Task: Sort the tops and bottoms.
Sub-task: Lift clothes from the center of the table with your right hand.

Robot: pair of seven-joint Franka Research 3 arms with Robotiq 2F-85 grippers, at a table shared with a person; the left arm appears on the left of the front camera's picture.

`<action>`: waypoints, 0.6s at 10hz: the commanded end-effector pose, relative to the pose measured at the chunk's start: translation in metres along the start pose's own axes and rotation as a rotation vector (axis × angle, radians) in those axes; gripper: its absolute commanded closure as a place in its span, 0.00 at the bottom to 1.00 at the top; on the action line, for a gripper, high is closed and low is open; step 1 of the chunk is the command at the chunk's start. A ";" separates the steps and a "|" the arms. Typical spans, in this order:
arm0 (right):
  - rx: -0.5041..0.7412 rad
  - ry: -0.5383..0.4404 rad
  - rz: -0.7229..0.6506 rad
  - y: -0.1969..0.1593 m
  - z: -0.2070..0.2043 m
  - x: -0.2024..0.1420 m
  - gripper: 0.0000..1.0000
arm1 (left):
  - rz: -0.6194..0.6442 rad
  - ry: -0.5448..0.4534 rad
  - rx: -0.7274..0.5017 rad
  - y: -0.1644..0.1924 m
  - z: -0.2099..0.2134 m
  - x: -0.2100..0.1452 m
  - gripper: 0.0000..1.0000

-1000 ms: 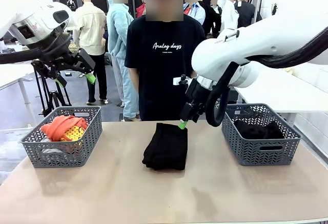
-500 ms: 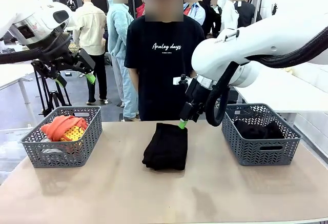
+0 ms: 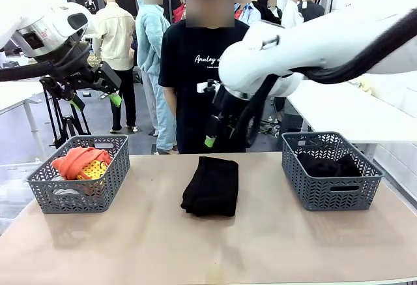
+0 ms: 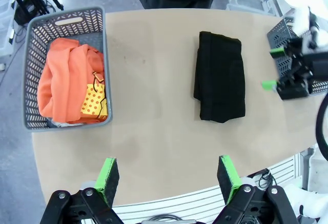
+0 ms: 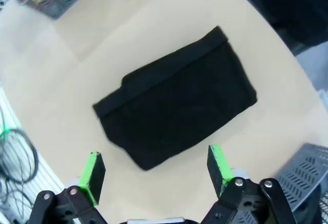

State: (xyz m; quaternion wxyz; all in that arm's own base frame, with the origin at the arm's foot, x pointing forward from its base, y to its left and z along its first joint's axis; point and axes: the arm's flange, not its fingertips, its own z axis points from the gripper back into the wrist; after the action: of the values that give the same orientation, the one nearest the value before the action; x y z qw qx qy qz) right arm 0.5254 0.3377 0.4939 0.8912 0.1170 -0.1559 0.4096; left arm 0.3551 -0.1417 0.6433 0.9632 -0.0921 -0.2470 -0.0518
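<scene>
Front view shows a grey perforated plastic basket (image 3: 331,171) at the right holding a dark, soft black bundle (image 3: 324,164), and the right claw (image 3: 210,136) hanging released above the far end of the folded black fabric garment (image 3: 211,185), apart from it. Left wrist view, looking down, shows the other grey lattice basket (image 4: 65,65) with a crumpled bright orange top (image 4: 68,84) and its yellow spotted print patch (image 4: 93,101); the left claw (image 4: 168,178) is spread wide, high over the smooth beige tabletop (image 4: 143,121). Right wrist view shows the black garment's thick, rectangular fold and banded edge between its parted green pads (image 5: 92,177).
</scene>
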 end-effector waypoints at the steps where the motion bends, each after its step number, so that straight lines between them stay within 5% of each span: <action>1: -0.075 0.107 -0.133 -0.027 -0.047 0.049 0.00 | -0.002 -0.001 -0.005 0.003 0.002 0.000 0.00; 3: -0.190 0.210 -0.282 -0.033 -0.083 0.057 0.00 | -0.002 -0.001 -0.005 0.003 0.002 0.000 0.00; 6: -0.283 0.196 -0.388 -0.023 -0.104 0.048 0.00 | -0.002 -0.001 -0.005 0.003 0.002 0.000 0.00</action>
State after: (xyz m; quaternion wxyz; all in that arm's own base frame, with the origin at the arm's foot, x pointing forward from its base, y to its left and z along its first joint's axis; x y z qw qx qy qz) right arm 0.5951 0.3864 0.4060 0.9669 -0.0129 -0.0982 0.2352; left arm 0.3552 -0.1415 0.6433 0.9633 -0.0921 -0.2469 -0.0516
